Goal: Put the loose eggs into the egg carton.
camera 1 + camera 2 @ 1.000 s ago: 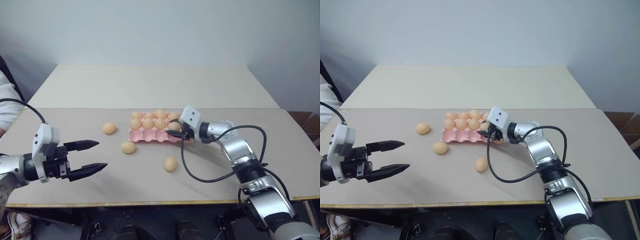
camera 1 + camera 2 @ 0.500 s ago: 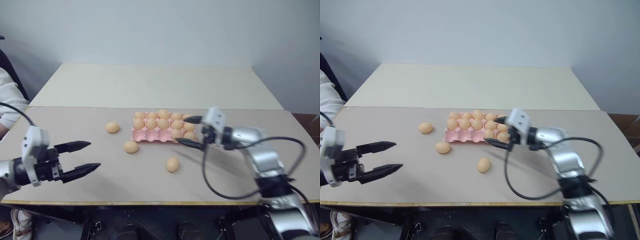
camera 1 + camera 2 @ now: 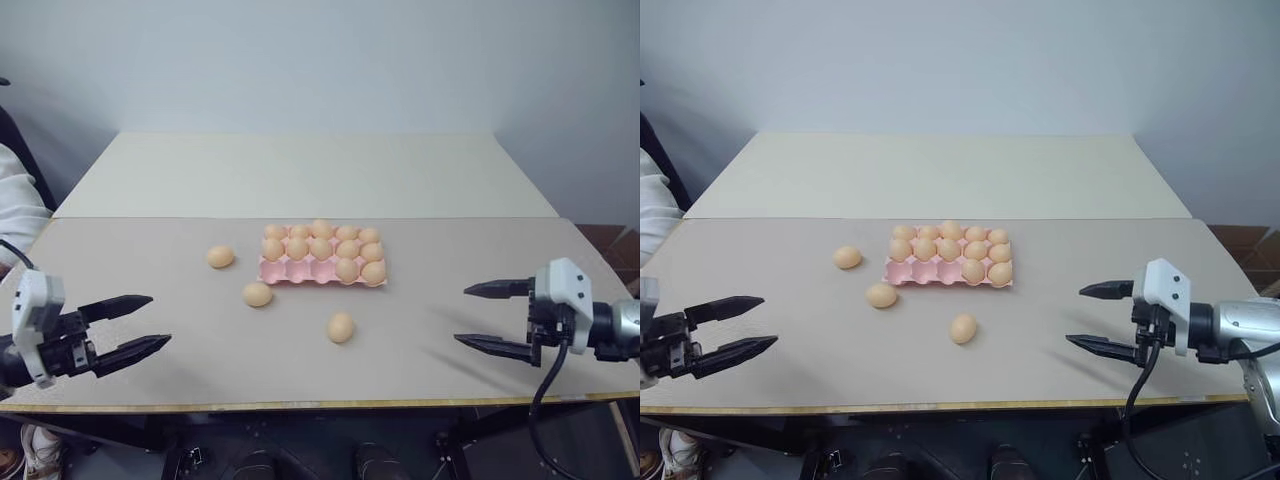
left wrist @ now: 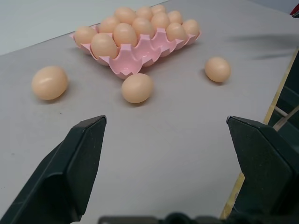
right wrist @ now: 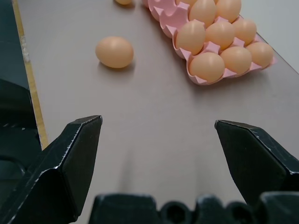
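reaching the right end effector (image 3: 490,317), wide and empty, over the nearest loose egg (image 3: 340,327), pinch gently, then carton (image 3: 300,270)'s near-left cups.

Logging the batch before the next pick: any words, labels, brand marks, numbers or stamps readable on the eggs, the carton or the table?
None: no readable text.
The loose eggs have plain shells.
The egg carton is bare pink, no label.
The table carries no markings.

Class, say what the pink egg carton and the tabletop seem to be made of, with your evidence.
Egg carton: likely moulded plastic, possibly pulp; thin, smooth, evenly pink cups. Tabletop: probably laminated board; flat, matt, grey-beige surface with a pale wood-coloured edge strip.
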### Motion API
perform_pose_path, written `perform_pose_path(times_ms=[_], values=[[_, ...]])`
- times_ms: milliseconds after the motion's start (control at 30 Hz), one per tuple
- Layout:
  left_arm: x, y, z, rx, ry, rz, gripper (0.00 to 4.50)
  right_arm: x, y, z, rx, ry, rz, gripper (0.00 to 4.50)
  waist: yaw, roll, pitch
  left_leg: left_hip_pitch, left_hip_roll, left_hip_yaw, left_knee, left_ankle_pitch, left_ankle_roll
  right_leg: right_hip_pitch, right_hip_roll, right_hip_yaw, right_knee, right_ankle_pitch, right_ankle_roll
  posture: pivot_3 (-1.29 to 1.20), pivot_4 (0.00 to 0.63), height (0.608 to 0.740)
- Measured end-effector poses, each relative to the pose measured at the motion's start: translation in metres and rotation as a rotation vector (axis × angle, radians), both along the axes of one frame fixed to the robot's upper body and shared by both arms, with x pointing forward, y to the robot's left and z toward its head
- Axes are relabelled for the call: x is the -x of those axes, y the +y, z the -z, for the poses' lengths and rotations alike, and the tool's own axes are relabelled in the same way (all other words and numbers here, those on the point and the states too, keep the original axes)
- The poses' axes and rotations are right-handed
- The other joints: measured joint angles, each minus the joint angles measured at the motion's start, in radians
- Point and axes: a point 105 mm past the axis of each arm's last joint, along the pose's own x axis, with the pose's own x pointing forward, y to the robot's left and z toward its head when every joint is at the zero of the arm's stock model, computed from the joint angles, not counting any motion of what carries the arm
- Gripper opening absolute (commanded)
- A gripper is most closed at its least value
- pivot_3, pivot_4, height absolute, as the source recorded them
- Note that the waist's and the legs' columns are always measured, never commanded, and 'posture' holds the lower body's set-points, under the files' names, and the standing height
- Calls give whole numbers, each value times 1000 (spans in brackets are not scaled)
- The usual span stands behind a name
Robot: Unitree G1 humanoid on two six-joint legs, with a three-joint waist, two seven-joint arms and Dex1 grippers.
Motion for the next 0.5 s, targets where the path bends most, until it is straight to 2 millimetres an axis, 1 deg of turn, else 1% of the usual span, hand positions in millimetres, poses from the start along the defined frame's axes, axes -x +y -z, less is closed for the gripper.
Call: perform_pose_path(times_ms=[300,400,500], values=[[-3,-5,0,2,-3,22,4500,0,8,-8,0,-45,-14,4478,-4,0,0,0,0,0,0,0,0,0,0,0,1,0,0,0,150,740],[-3,-6,-1,1,-3,27,4500,-3,21,-12,-6,-75,-45,4478,-8,0,0,0,0,0,0,0,0,0,0,0,1,0,0,0,150,740],[-3,-8,-1,1,0,38,4500,-9,47,-8,-29,-91,-96,4478,-11,0,0,0,0,0,0,0,0,-1,0,0,1,0,0,0,150,740]])
